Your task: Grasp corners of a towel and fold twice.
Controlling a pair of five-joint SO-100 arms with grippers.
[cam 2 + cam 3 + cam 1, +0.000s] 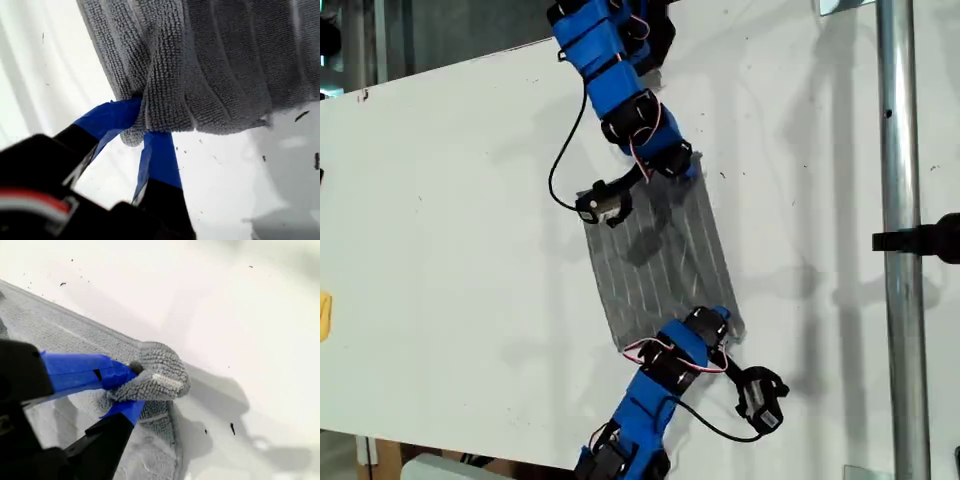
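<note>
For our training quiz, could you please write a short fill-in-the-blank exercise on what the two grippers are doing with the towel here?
1. My first gripper and my second gripper are each shut on the ____.
2. The towel is grey with thin pale ____.
3. It lies on a ____ table.

Missing words: towel; stripes; white

My second hand (131,390) pinches a bunched corner (157,377) of the towel (60,332) above the table (240,315).
</note>
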